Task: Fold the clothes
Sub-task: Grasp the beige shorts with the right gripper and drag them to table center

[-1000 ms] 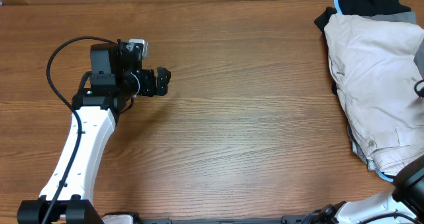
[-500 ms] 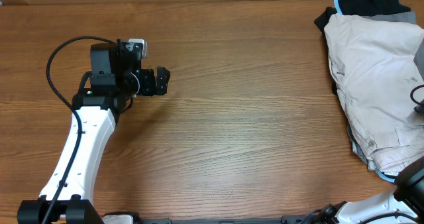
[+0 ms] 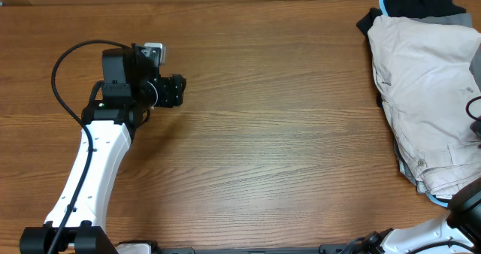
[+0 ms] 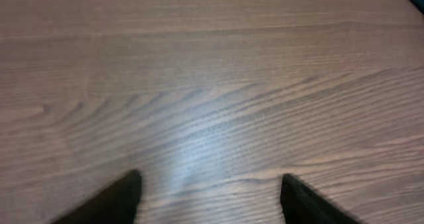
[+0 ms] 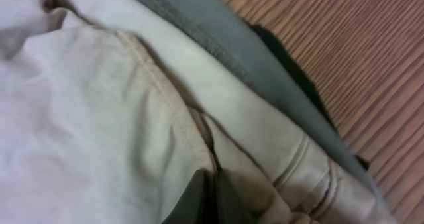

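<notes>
The clothes, cream khaki shorts (image 3: 425, 81), lie crumpled on top of a pile at the table's right end. In the right wrist view the shorts (image 5: 86, 118) fill most of the frame, showing a stitched seam and a belt loop. My right gripper (image 5: 213, 182) is shut, its dark fingers pressed together on a fold of the cream fabric beside the seam. Overhead, that gripper is almost entirely cut off by the right edge. My left gripper (image 3: 176, 91) hovers over bare wood at the far left, away from the shorts. Its fingers (image 4: 126, 194) stand apart with nothing between them.
A grey garment (image 5: 218, 25) lies under the shorts, next to the wood. A black garment with light-blue trim (image 3: 413, 2) sits at the back of the pile. The pile reaches the table's right edge. The left arm's white link (image 3: 90, 171) runs to the front-left corner.
My right gripper has closed onto a fold of the shorts. The left gripper's fingers have drawn closer together; that arm has stayed in place.
</notes>
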Available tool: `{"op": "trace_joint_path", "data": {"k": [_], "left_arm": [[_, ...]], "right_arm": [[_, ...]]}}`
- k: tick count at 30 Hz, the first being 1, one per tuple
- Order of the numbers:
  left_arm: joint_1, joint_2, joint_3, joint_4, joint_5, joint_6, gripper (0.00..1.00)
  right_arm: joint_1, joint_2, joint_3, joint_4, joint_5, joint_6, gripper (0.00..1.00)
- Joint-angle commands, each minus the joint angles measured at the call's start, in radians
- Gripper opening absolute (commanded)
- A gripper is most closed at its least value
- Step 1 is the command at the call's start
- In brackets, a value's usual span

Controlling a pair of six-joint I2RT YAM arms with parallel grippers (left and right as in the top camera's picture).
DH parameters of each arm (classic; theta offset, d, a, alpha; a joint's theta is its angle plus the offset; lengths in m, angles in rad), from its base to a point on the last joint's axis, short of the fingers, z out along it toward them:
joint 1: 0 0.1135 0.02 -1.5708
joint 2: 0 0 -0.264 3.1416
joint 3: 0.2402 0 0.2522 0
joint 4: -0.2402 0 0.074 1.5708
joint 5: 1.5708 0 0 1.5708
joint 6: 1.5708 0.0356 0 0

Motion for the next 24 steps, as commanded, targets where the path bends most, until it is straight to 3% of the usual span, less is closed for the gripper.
{"op": "trace_joint_path", "data": {"k": [1,6,9,17,24], "left_arm": [[0.005,0.004,0.014,0.024,-0.003,-0.006,0.49],[0.005,0.004,0.021,0.052,-0.002,-0.03,0.13],[0.006,0.004,0.039,0.062,0.003,-0.111,0.06],[0.011,-0.009,0.101,0.032,0.005,-0.159,0.09],[0.072,-0.039,0.124,-0.013,0.005,-0.156,0.36]], "right_arm": [[0.027,0.004,0.061,-0.028,-0.048,0.075,0.04],[0.095,-0.002,0.138,-0.101,-0.111,0.113,0.04],[0.147,-0.003,0.214,-0.179,-0.263,0.112,0.04],[0.348,-0.023,0.302,-0.354,-0.517,0.107,0.04],[0.661,-0.029,0.302,-0.402,-0.56,0.074,0.04]]}}
